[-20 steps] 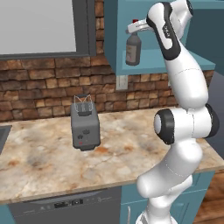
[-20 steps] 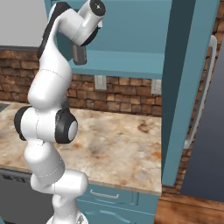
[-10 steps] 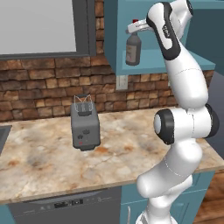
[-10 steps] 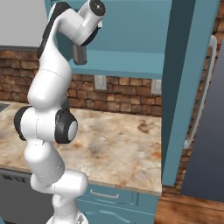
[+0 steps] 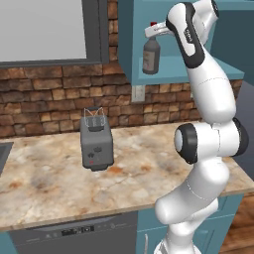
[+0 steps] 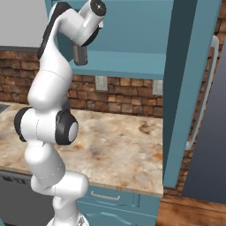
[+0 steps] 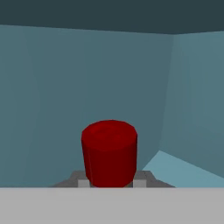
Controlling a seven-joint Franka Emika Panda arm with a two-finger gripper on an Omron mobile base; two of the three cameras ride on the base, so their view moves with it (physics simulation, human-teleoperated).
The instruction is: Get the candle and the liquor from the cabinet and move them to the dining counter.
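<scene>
The dark grey-brown glass bottle with the narrow neck and red cap [image 5: 151,53], which is the liquor, stands upright on the teal shelf of the teal-blue wall cabinet [image 5: 163,69], near the front edge, above the beige marbled stone counter [image 5: 59,178] and a little to the right of the dark grey toaster [image 5: 96,144]. The white arm's two-finger gripper [image 5: 157,30] is at the top of the bottle, coming from the right side. In the hand view the red cap [image 7: 109,152] sits low and in the middle, with the grey finger tips [image 7: 80,180] close on both sides of it, so I judge the fingers are closed on the neck just under the cap.

The step in hand is, I think, to take the bottle out of the cabinet. To do it well, the arm should first lift only a little, so the bottom leaves the shelf without scraping. Then it should pull straight back toward the robot and keep the bottle upright. The grip is high on a narrow neck, so the heavy body can swing; slow motion is better. The open cabinet door [image 6: 190,88] stands at the right and should be avoided when turning. I cannot make out the candle here.
</scene>
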